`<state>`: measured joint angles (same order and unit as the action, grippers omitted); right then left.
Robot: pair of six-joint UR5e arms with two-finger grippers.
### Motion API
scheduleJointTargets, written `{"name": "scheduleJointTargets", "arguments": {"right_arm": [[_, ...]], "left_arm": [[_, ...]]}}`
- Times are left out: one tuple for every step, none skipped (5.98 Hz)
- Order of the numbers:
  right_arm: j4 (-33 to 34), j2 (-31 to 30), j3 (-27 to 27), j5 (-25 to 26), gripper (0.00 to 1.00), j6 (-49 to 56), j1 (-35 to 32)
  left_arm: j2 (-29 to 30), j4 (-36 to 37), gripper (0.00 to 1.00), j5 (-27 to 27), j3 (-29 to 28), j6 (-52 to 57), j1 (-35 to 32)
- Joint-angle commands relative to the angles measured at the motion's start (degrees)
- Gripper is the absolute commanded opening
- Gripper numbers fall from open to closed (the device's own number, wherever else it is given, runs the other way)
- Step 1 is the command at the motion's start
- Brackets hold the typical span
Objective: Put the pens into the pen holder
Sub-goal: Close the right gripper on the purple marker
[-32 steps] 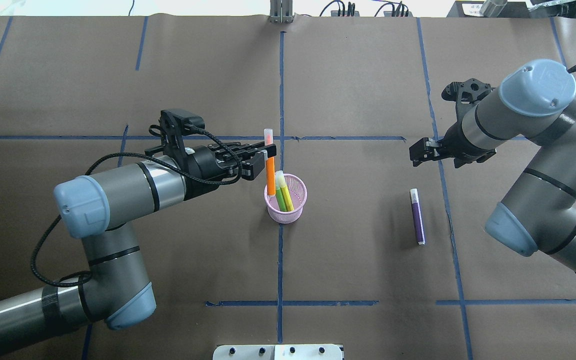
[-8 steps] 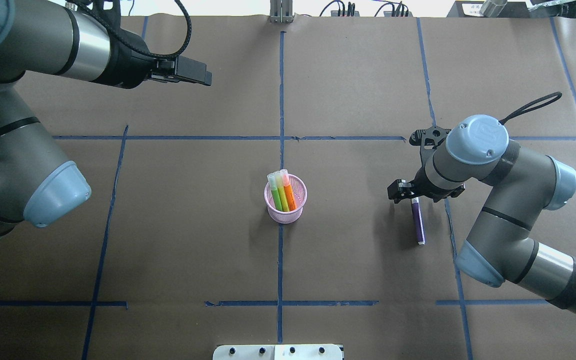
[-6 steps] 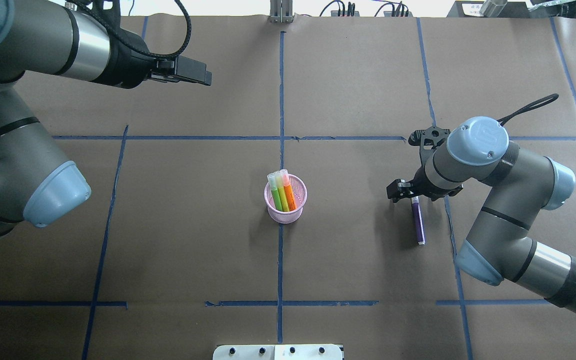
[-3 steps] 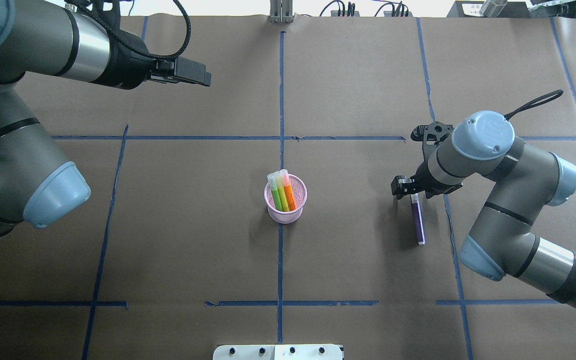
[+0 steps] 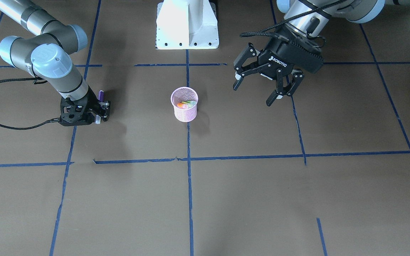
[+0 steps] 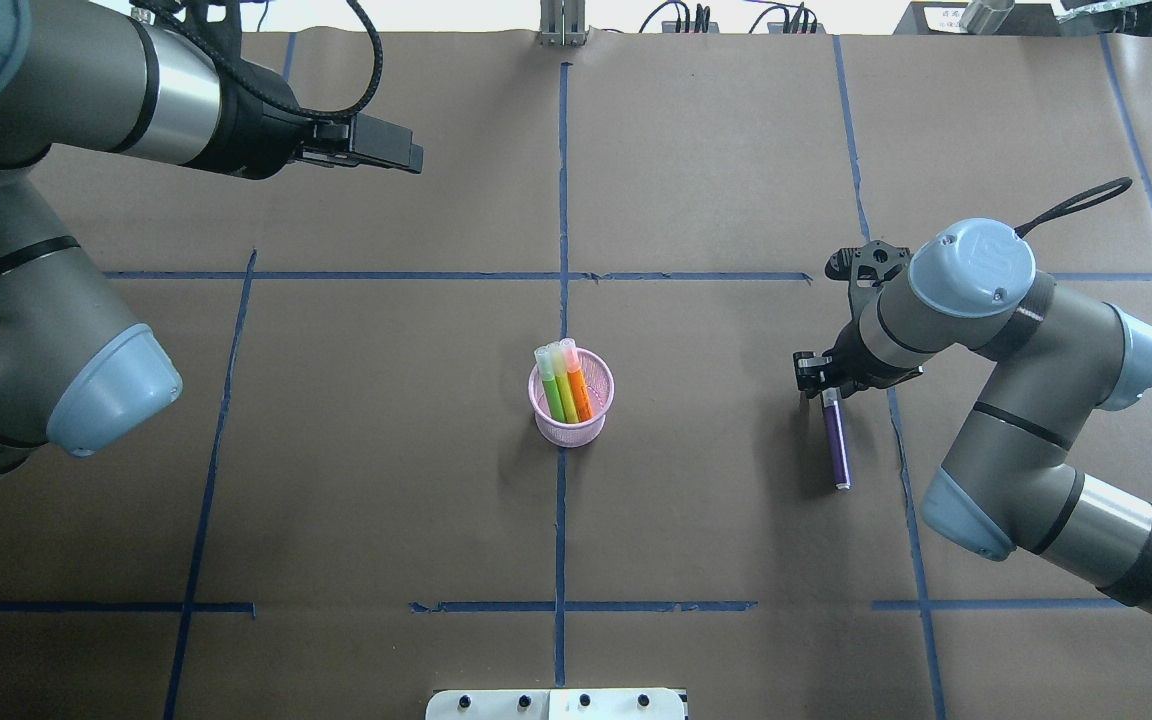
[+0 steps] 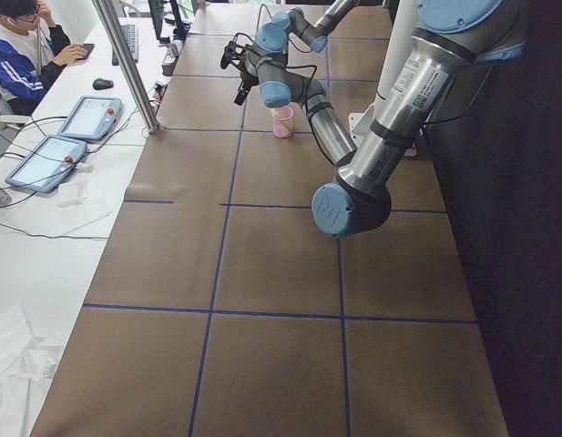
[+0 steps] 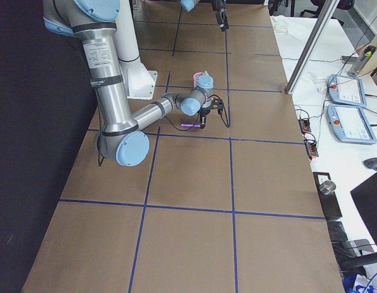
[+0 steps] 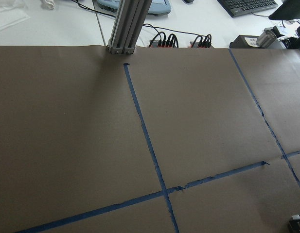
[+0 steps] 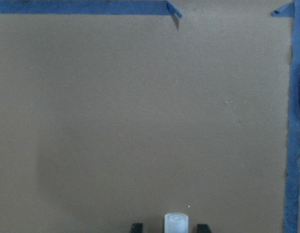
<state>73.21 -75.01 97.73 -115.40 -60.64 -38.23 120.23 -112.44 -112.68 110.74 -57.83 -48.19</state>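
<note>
The pink mesh pen holder [image 6: 566, 432] [image 5: 184, 114] stands at the table's middle with an orange pen [image 6: 579, 392] and two green ones [image 6: 551, 390] upright in it. On the brown paper to its right in the overhead view lies a purple pen [image 6: 837, 445] [image 5: 101, 95]. My right gripper [image 6: 824, 385] [image 5: 99, 114] is down at that pen's pale cap [image 10: 176, 223]; it is open, with a fingertip [image 10: 136, 226] on each side and gaps showing. My left gripper [image 5: 263, 89] [image 6: 406, 155] hangs open and empty, high over the far left.
The white robot base plate [image 5: 187, 25] sits at the near edge and an aluminium post [image 6: 562, 25] at the far edge. Blue tape lines cross the paper. A person [image 7: 16, 45] sits at a side desk with tablets [image 7: 48, 159].
Since 5.4 s ago the orange pen went from my left gripper into the holder and the left arm withdrew. My right gripper came down over the purple pen's cap.
</note>
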Motion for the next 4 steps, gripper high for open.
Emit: {"name": "scheduleJointTargets", "arguments": {"right_arm": [[0.0, -0.14, 0.09, 0.08, 0.48, 0.0, -0.01], [0.0, -0.23, 0.09, 0.34, 0.42, -0.09, -0.01], [0.09, -0.23, 0.09, 0.43, 0.28, -0.18, 0.08], [0.43, 0.29, 0.27, 0.0, 0.09, -0.09, 0.08]], "left_arm": [[0.0, -0.06, 1.0, 0.0, 0.0, -0.09, 0.11], [0.0, -0.06, 1.0, 0.0, -0.08, -0.09, 0.11], [0.0, -0.15, 1.0, 0.0, 0.0, -0.09, 0.11], [-0.09, -0.15, 1.0, 0.0, 0.0, -0.09, 0.11]]}}
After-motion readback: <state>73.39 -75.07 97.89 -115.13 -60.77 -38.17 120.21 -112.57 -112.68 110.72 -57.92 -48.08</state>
